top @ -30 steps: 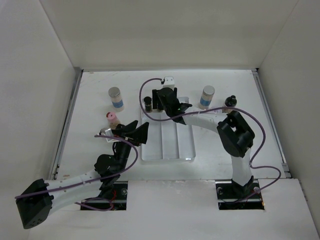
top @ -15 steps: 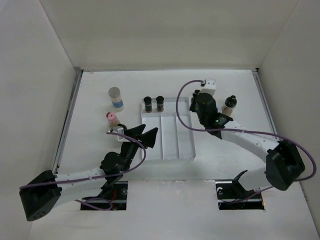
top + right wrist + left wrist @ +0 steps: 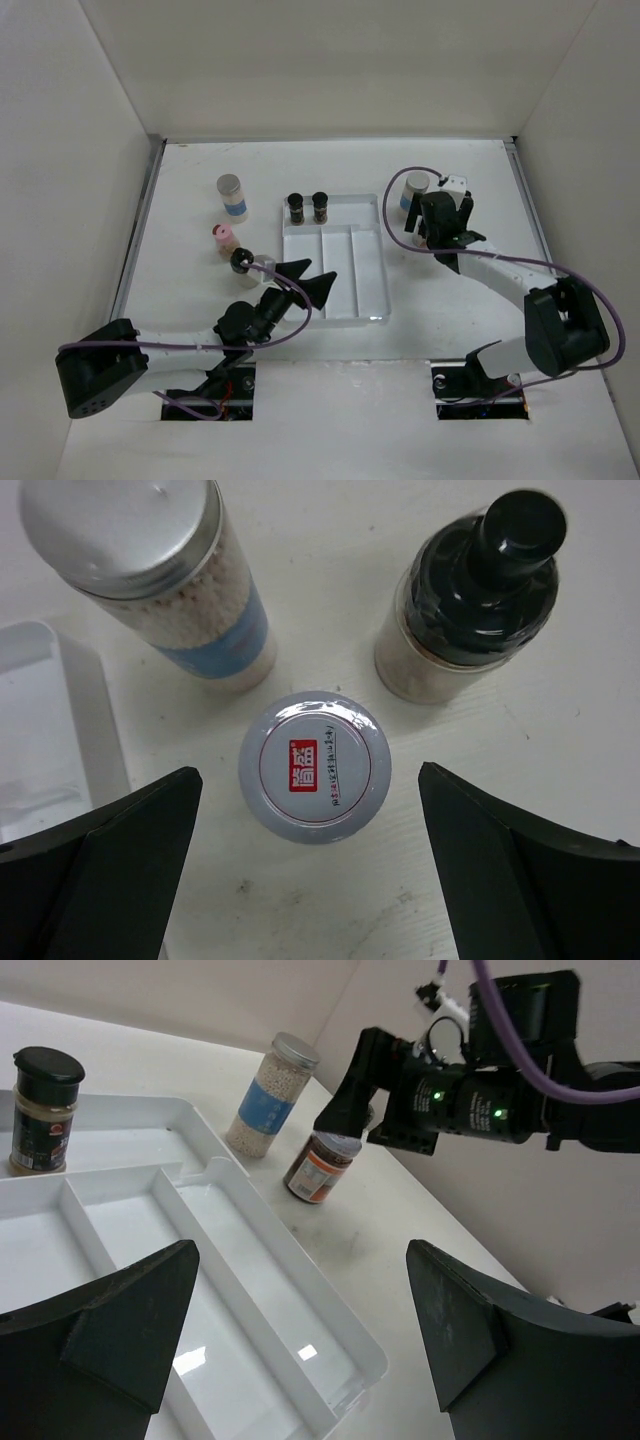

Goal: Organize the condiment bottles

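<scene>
**Hazards, near to far**

- Left gripper (image 3: 318, 272): jaws apart and empty, poised over the near end of the clear tray (image 3: 386, 280). Risk of striking a divider wall on descent.
- Right gripper (image 3: 443, 222): jaws wide, astride the white-lidded bottle (image 3: 315, 765), no contact seen. Bottle upright on the table, right of the tray and outside it.
- Tight cluster here: off-centre closing likely to nudge or topple the black-capped bottle (image 3: 480, 590) or the pale cylinder (image 3: 150, 570), both just beside.
- Smooth round lid: possible slip on lifting.

**Count**

- Tray: one.
- White-lidded bottle: one.
- Black-capped bottle beside it: one.
- Pink-capped bottle (image 3: 222, 238): one, left of the tray.
- Dark bottles (image 3: 296, 207) in the far tray compartment: two.
- Grey-lidded pale cylinders: two, including the far-left cylinder (image 3: 232, 197).
</scene>
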